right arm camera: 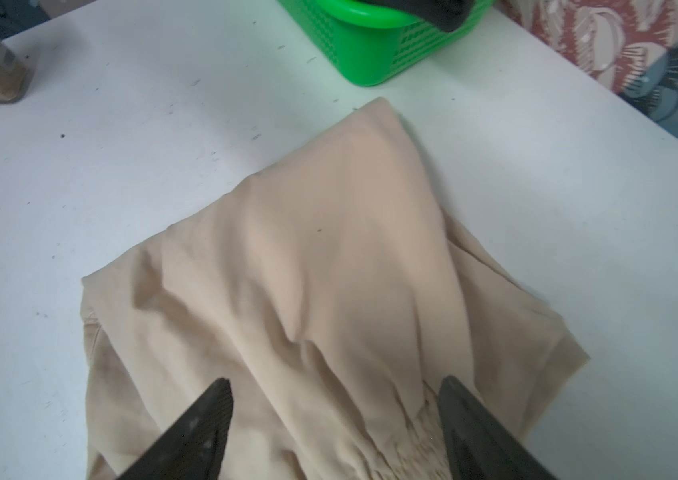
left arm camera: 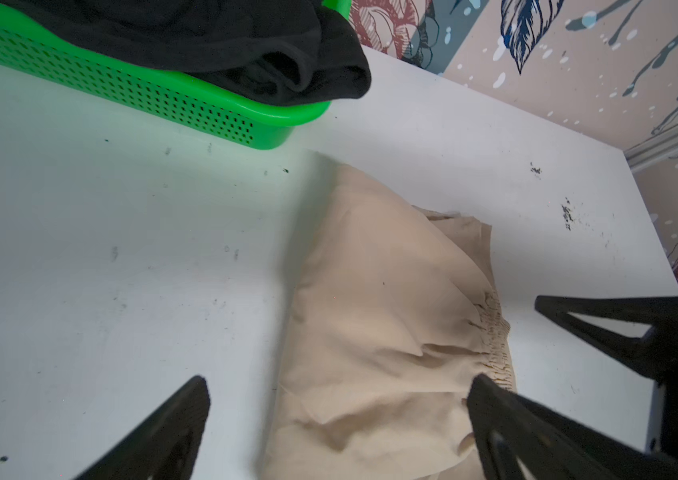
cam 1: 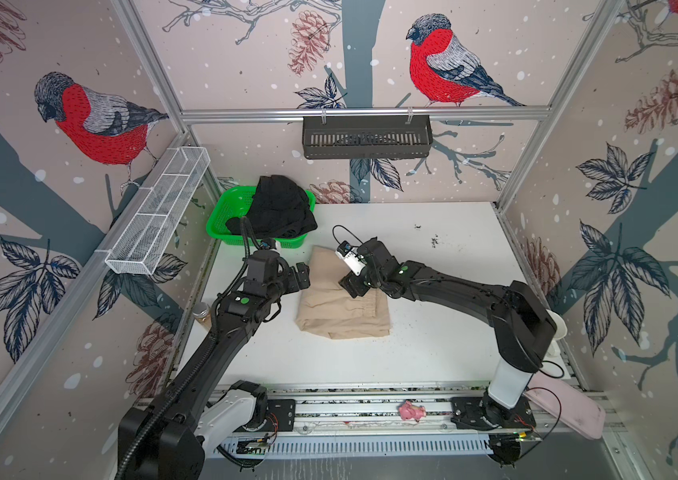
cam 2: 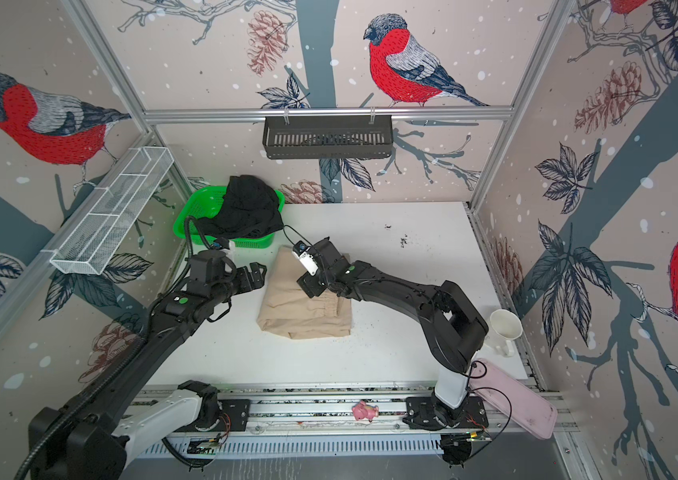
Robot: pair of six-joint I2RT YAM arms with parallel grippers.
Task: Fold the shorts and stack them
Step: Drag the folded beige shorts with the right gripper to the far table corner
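The beige shorts [cam 1: 341,307] [cam 2: 304,307] lie folded in a bundle on the white table [cam 1: 433,353], gathered waistband toward the right. My left gripper [cam 1: 304,276] [left arm camera: 339,380] hovers open at the bundle's left edge, one finger over the table, the other over the cloth [left arm camera: 383,332]. My right gripper [cam 1: 350,286] [right arm camera: 336,381] stands open just above the waistband side of the beige cloth [right arm camera: 329,270], with nothing pinched. The black shorts [cam 1: 277,208] [cam 2: 246,205] [left arm camera: 225,37] are heaped in the green basket [cam 1: 229,212] [left arm camera: 121,83] at the back left.
A white wire shelf [cam 1: 158,212] hangs on the left wall and a black rack [cam 1: 366,137] on the back rail. A white mug [cam 2: 505,328] and a pink pouch [cam 2: 516,403] sit at the right edge. A pink toy [cam 1: 411,411] lies on the front rail, and a jar [cam 1: 203,313] stands at the left edge.
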